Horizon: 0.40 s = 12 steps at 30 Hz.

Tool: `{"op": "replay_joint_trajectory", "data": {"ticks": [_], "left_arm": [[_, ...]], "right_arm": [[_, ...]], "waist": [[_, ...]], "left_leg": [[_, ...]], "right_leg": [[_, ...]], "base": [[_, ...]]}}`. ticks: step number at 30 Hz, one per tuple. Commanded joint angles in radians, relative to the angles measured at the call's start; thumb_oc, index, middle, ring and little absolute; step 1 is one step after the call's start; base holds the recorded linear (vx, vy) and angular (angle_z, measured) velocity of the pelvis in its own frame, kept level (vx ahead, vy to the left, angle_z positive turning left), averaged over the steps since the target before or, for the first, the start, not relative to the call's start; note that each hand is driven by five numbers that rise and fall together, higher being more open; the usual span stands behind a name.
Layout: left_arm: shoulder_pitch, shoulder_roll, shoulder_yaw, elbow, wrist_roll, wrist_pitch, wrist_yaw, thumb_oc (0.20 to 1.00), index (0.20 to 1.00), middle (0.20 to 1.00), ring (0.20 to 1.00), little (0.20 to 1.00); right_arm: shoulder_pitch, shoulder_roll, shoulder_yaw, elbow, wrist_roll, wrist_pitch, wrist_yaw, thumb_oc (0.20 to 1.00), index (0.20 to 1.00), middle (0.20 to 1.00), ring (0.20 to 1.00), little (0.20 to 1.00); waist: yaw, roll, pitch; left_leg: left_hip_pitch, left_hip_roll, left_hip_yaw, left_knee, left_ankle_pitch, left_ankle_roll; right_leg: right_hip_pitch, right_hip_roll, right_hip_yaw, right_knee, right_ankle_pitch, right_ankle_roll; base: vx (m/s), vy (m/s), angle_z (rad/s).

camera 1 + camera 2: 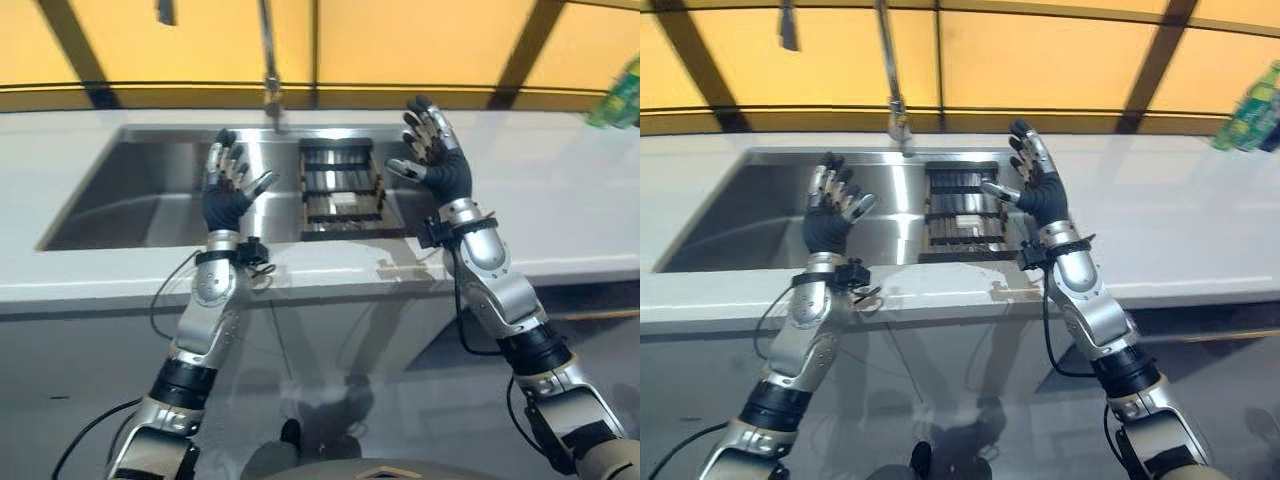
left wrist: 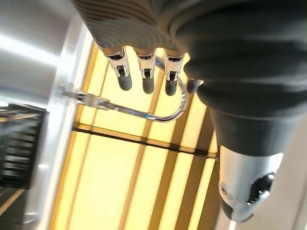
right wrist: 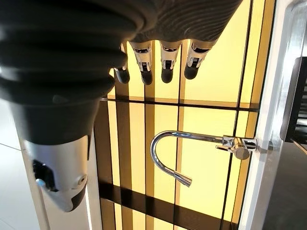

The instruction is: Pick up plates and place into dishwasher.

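A dark slatted rack [image 1: 342, 192] sits in the right part of a steel sink [image 1: 140, 205] set into the white counter. My left hand [image 1: 222, 208] is raised over the sink's front edge, left of the rack, fingers spread and straight, holding nothing. My right hand [image 1: 442, 172] is raised just right of the rack, also open with nothing in it. In the left wrist view its straight fingers [image 2: 144, 79] point at the tap [image 2: 165, 114]. The right wrist view has the right hand's straight fingers [image 3: 165, 62] above the tap [image 3: 192, 141].
A chrome gooseneck tap [image 1: 270, 85] rises behind the sink, in front of a yellow panelled wall. The white counter [image 1: 560, 190] runs to both sides. A green bottle [image 1: 618, 95] stands at the counter's far right.
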Motion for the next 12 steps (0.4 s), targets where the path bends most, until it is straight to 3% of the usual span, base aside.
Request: {"op": "replay_joint_trajectory", "data": {"ticks": [1, 7, 12], "left_arm": [[-0.089, 0.006, -0.004, 0.037, 0.024, -0.045, 0.018, 1.0, 1.0, 1.0, 1.0, 1.0], [-0.104, 0.01, -0.001, 0.023, 0.032, -0.019, 0.046, 1.0, 1.0, 1.0, 1.0, 1.0], [-0.114, 0.009, -0.01, 0.016, 0.03, -0.009, 0.048, 1.0, 1.0, 1.0, 1.0, 1.0]], "right_arm": [[-0.013, -0.004, -0.04, -0.051, 0.004, -0.054, 0.019, 1.0, 1.0, 1.0, 1.0, 1.0], [0.005, 0.014, -0.047, -0.081, 0.007, -0.042, 0.019, 1.0, 1.0, 1.0, 1.0, 1.0], [0.004, 0.035, -0.037, -0.074, -0.006, -0.033, -0.003, 1.0, 1.0, 1.0, 1.0, 1.0]], "waist": [[-0.029, -0.001, -0.045], [-0.047, 0.012, -0.062], [-0.042, 0.026, -0.068]], "left_leg": [[0.086, 0.048, -0.061, 0.066, -0.115, -0.078], [0.146, 0.049, -0.045, -0.005, -0.117, -0.075], [0.175, 0.05, -0.048, -0.09, -0.09, -0.07]], "right_leg": [[-0.077, -0.024, 0.051, -0.021, 0.109, 0.033], [-0.068, -0.038, 0.057, -0.043, 0.118, 0.053], [-0.057, -0.037, 0.048, -0.056, 0.119, 0.063]], "base": [[0.0, 0.103, 0.05], [0.02, 0.061, 0.0], [0.01, 0.031, -0.02]]}}
